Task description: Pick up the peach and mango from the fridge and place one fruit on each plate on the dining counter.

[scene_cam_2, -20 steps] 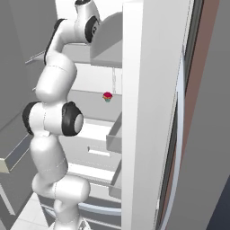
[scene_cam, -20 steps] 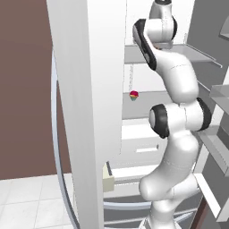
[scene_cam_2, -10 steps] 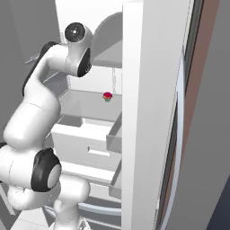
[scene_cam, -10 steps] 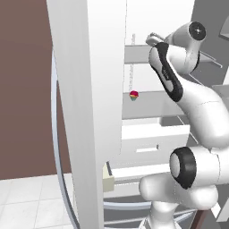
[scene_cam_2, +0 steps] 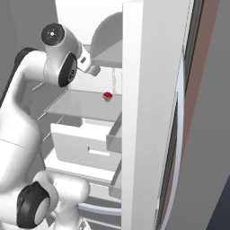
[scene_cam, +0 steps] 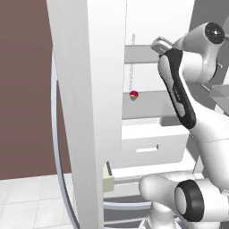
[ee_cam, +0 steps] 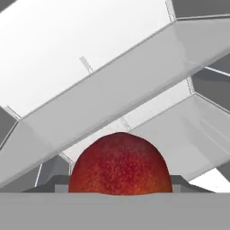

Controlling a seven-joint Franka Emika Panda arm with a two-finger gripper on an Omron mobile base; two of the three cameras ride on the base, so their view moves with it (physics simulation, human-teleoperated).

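Right between the fingers (ee_cam: 120, 191) sits the peach (ee_cam: 120, 164).

I see the peach (ee_cam: 120, 164) as deep red, shading to orange-red at its edges, finely speckled with pale dots. The fridge (scene_cam: 85, 89) is white outside, with light grey shelves (scene_cam_2: 81, 105) and a white drawer (scene_cam: 150, 145) inside. A small fruit (scene_cam: 133, 95) on the shelf is red on top and greenish below. The wall (scene_cam: 27, 89) beside the fridge is dull brown, the floor (scene_cam: 27, 201) pale tiled white.
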